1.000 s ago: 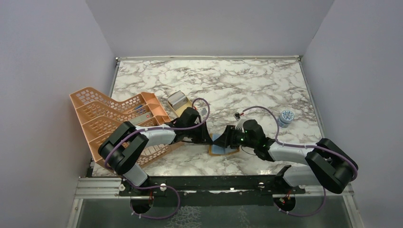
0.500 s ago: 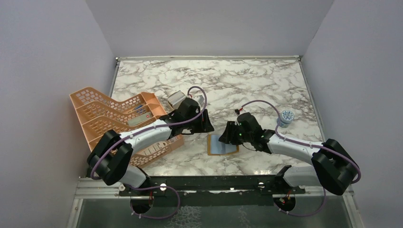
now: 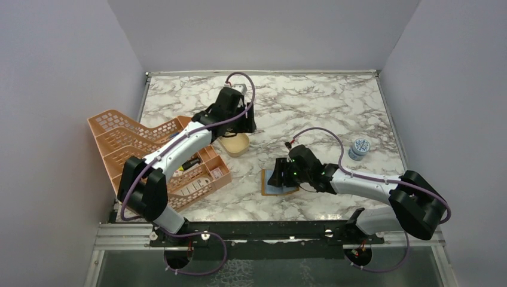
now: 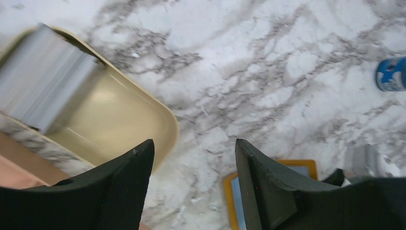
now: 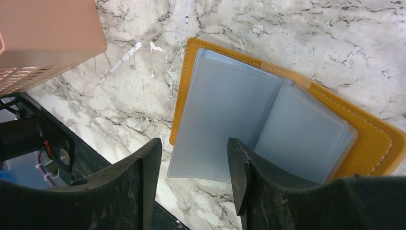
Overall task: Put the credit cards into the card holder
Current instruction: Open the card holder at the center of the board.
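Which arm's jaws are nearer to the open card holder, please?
Right. The right jaws hang open just above the card holder; the left jaws are farther back on the table, by the tan dish of cards.

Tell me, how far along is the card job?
Done: the mustard-orange folding card holder lies open, pockets up; whether any card is inside, I cannot tell. In hand: nothing; the left gripper is open near the tan oval dish, the right gripper open above the holder. Left: the stack of pale grey cards in that dish.
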